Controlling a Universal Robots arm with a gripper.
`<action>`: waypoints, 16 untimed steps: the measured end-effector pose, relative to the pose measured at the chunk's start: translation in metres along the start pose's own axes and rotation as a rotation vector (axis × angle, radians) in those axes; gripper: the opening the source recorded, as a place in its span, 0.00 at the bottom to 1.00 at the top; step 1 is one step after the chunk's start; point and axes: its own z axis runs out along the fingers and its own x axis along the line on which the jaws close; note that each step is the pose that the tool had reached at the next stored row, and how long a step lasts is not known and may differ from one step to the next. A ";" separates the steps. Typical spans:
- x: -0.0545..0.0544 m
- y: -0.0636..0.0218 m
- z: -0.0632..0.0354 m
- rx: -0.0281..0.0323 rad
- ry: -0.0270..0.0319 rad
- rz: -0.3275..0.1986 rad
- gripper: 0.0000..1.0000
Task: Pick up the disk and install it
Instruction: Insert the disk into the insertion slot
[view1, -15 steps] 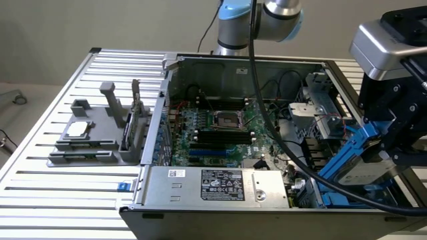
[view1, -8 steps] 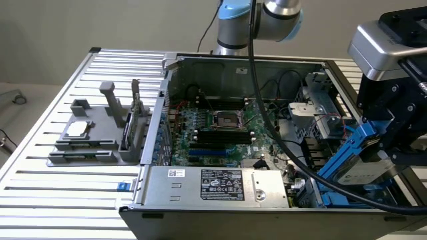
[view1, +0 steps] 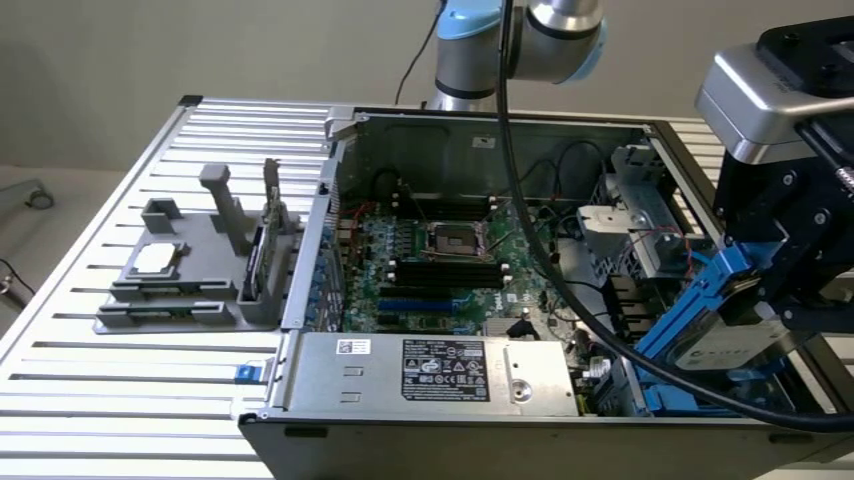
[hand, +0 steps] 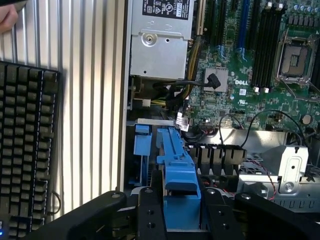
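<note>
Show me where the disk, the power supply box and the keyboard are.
the disk (view1: 714, 342): exterior view, on its silver-grey labelled face beside the blue carrier.
the power supply box (view1: 441, 372): exterior view, on its black-and-white label.
the keyboard (hand: 27, 150): wrist view, on the middle rows of keys.

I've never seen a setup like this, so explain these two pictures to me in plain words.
The machine is a blue-and-silver robot arm with a black two-fingered hand. One picture comes from a camera off the arm; the other looks down from its wrist. An open grey metal computer case lies on a ribbed silver table, beside a grey plastic holder and a black keyboard. The hand clamps the disk, a flat silver-grey metal drive in a bright blue plastic frame, tilted above the case.
</note>
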 end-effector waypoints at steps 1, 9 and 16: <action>0.000 0.0000 0.0000 0.0000 -0.0001 0.000 0.33; 0.000 -0.0002 0.0004 0.0001 -0.0012 -0.001 0.40; 0.000 0.0001 0.0000 -0.0001 -0.0029 -0.002 0.47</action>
